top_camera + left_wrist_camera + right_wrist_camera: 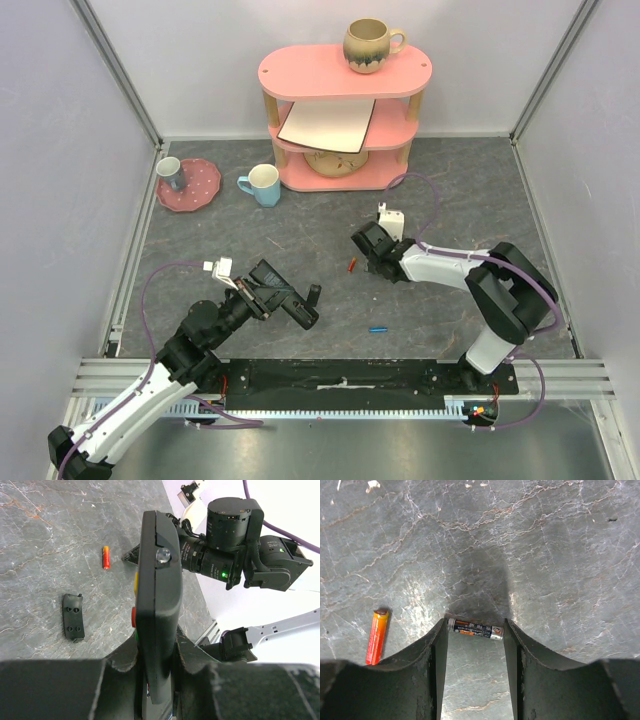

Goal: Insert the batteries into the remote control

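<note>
The right fingers [427,680] stand apart, bracketing end to end a small dark-labelled cylindrical battery [476,629] lying right of centre on the grey marble-veined desk [200,250]; pinched by its tips, it could skid or pop free. The left fingers [197,662] clamp the slim black plastic remote control [157,580], near left. The surface is enclosed by pale panel walls [60,150] left, far and right.
</note>
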Controlling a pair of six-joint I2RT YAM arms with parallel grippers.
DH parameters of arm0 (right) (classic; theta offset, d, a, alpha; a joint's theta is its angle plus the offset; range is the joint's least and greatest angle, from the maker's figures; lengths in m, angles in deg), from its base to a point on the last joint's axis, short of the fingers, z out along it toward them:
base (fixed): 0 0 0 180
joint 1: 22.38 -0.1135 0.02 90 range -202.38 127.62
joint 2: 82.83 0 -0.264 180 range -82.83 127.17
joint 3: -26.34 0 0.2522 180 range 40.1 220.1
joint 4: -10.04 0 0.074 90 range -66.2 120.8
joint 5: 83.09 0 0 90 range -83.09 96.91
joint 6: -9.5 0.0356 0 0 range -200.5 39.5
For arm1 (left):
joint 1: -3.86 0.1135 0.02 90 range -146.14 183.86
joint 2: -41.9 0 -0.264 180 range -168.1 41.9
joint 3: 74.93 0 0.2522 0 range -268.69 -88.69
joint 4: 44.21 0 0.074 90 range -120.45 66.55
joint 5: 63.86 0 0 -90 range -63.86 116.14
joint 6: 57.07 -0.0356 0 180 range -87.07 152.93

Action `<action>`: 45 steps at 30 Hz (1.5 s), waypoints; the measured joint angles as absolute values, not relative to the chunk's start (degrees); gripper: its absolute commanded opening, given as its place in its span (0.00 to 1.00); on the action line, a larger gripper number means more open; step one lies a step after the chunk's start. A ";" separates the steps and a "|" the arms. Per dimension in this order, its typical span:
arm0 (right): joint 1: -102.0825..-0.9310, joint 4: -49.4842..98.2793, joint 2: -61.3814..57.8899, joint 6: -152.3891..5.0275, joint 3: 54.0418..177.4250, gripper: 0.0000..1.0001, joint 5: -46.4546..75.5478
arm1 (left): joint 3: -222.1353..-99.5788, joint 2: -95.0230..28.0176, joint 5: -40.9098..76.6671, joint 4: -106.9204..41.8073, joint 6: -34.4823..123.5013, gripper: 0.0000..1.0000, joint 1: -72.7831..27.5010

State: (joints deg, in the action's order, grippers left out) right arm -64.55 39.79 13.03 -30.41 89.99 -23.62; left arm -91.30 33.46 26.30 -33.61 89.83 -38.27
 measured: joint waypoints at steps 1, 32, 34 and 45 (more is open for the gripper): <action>-64.55 39.99 12.83 -31.55 89.97 0.18 -23.25 | -91.28 33.46 26.30 -33.52 89.83 0.02 -38.29; -64.92 47.53 14.99 -77.97 97.94 0.20 -10.68 | -91.28 38.05 25.58 -33.52 89.81 0.02 -38.29; -64.92 47.68 16.15 -78.39 98.16 0.21 -9.56 | -91.28 38.05 25.56 -33.55 89.81 0.02 -38.27; -64.40 48.10 16.83 -77.47 98.86 0.59 -7.42 | -91.28 38.81 25.56 -33.55 89.83 0.02 -38.29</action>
State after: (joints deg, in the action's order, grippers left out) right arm -64.40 48.10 16.83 -77.47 98.86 -7.42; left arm -91.28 38.81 25.56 -33.55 89.83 -38.29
